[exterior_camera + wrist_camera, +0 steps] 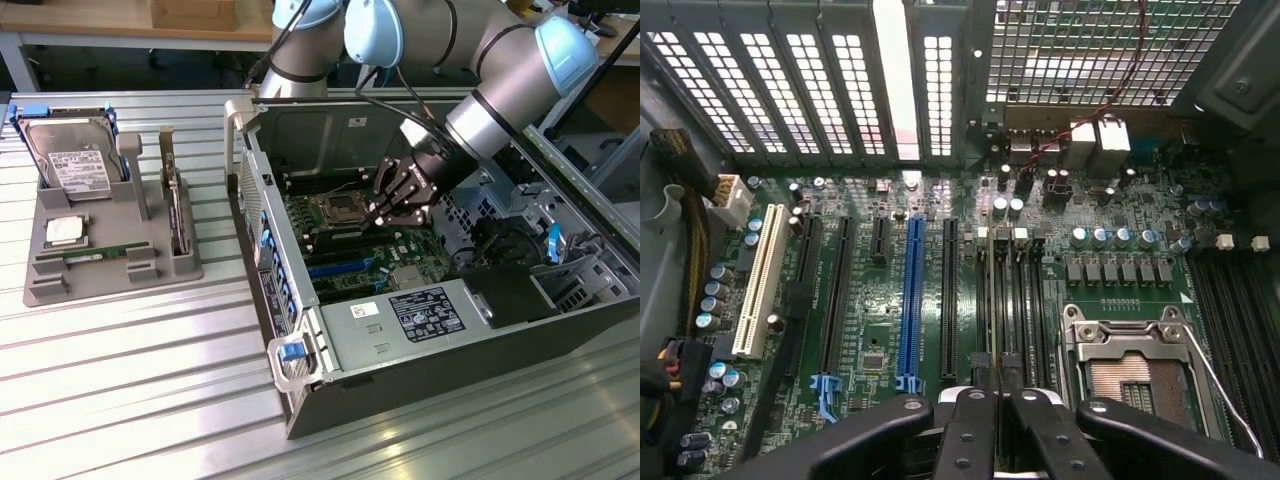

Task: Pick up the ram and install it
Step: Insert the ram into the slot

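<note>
End effector inside the PC case, clenched on the ram; stick stands on edge in a mobo slot beside the CPU socket, long axis running along slot.

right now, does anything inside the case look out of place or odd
Nothing looks spilled or broken. The one oddity is the processor socket: it sits bare, with its wire lever swung loose.
</note>
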You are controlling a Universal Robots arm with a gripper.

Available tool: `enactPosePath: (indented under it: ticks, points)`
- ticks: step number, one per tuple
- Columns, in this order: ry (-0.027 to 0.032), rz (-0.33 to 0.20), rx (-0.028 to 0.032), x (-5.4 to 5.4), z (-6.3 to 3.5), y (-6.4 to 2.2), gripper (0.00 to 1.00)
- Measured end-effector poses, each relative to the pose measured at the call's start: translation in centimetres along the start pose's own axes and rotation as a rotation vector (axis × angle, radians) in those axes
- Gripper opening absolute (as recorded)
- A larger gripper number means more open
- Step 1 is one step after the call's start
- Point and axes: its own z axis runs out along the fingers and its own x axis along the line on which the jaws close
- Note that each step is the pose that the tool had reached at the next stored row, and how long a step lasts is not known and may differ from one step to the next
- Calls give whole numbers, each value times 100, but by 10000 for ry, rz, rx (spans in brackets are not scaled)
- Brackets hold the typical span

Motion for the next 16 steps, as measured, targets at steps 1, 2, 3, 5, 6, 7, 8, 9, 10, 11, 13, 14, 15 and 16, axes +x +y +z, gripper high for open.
enactPosePath:
  ticks: [1,2,3,5,6,7,8,9,10,11,13,14,15,16]
  points:
    - [0,1,0,13,0,0,12]
    - [0,1,0,14,-2,-4,12]
    - [1,2,0,15,-11,-19,12]
    - [-1,2,-1,15,-13,-27,12]
    - [-1,2,-1,13,-11,-28,12]
    - [-1,1,-1,11,-10,-28,12]
    - [-1,1,-1,7,-10,-29,12]
    - [0,1,-1,4,-9,-29,12]
    - [3,2,-1,4,-7,-28,12]
    - [-1,2,-1,3,0,-26,12]
    - [-1,1,-1,4,13,-25,12]
    - [-1,1,-1,3,17,-27,12]
    - [0,1,-1,3,22,-29,12]
    - [0,1,-2,4,28,-33,12]
